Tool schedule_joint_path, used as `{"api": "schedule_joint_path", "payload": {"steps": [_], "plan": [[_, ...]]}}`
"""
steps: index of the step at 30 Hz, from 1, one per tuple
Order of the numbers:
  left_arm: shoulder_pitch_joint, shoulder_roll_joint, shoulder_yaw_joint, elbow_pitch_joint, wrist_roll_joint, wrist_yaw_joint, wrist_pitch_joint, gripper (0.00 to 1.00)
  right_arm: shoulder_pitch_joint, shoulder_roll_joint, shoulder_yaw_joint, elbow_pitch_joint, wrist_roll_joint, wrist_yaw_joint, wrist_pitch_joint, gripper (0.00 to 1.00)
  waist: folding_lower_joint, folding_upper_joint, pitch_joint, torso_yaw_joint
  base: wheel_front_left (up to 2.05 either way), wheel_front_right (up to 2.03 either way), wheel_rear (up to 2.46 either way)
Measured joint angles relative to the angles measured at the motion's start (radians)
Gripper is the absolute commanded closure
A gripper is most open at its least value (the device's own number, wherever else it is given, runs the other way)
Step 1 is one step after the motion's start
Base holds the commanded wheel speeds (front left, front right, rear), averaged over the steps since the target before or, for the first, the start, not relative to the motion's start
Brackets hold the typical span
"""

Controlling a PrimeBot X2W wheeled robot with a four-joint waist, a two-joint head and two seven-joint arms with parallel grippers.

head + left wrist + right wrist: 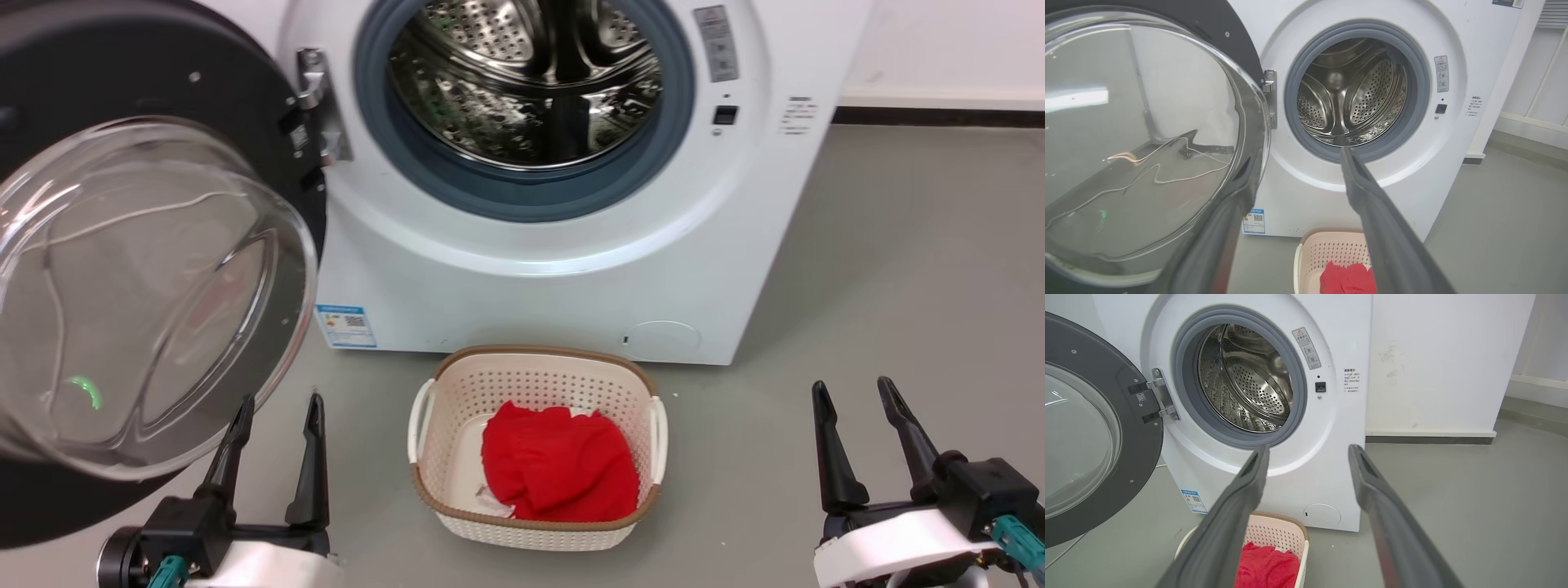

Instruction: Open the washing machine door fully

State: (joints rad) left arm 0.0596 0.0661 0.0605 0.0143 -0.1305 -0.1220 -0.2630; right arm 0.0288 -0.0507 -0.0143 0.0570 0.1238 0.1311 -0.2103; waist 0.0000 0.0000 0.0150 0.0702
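The washing machine (571, 278) is white, with its steel drum (531, 73) exposed. Its door (204, 82), a black disc with a bulging glass bowl (139, 302), is swung wide open to the left on a metal hinge (314, 102). My left gripper (279, 404) stands open just below the bowl's lower right edge, holding nothing. In the left wrist view my left gripper (1296, 159) has its left finger overlapping the door (1147, 143); whether they touch is unclear. My right gripper (852, 386) is open and empty at the lower right, well away from the door (1126, 416).
A beige perforated laundry basket (539, 359) holding a red cloth (559, 469) sits on the grey floor in front of the machine, between my grippers. A white wall (1445, 367) with a dark baseboard runs to the machine's right.
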Motion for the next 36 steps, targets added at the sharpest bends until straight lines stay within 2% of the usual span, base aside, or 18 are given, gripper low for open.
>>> {"api": "schedule_joint_path", "payload": {"steps": [10,25,26,29,30,36], "plan": [[-0.028,0.018,-0.013,0.015,0.009,-0.003,0.0,0.0,0.017,0.0,0.003,-0.011,-0.01,0.0,0.009,0.0,0.0,0.0,-0.013,-0.079,0.0,0.0,0.0],[-0.026,0.013,0.002,0.035,0.025,-0.003,0.0,0.0,0.018,0.0,0.002,-0.014,0.0,0.0,0.01,0.0,0.0,0.0,-0.006,-0.08,0.0,0.0,0.0],[-0.025,0.012,0.002,0.039,0.026,-0.003,0.0,1.0,0.019,0.0,0.003,-0.01,0.0,0.0,0.01,1.0,0.0,0.0,-0.006,-0.08,0.0,0.0,0.0],[-0.013,0.009,0.002,0.068,0.017,-0.003,0.007,1.0,0.026,0.0,0.005,0.013,0.008,0.0,0.01,1.0,0.0,0.0,-0.006,-0.08,0.0,0.0,0.0],[-0.014,0.008,0.008,0.083,-0.038,-0.003,0.025,1.0,0.032,0.0,0.006,0.017,0.066,0.0,0.018,1.0,0.0,0.0,-0.006,-0.08,0.0,0.0,0.0],[-0.021,0.007,0.01,0.092,-0.14,-0.003,0.05,1.0,0.03,-0.003,0.005,0.03,0.174,0.0,0.035,1.0,0.0,0.0,-0.006,-0.079,0.0,0.0,0.0]]}}
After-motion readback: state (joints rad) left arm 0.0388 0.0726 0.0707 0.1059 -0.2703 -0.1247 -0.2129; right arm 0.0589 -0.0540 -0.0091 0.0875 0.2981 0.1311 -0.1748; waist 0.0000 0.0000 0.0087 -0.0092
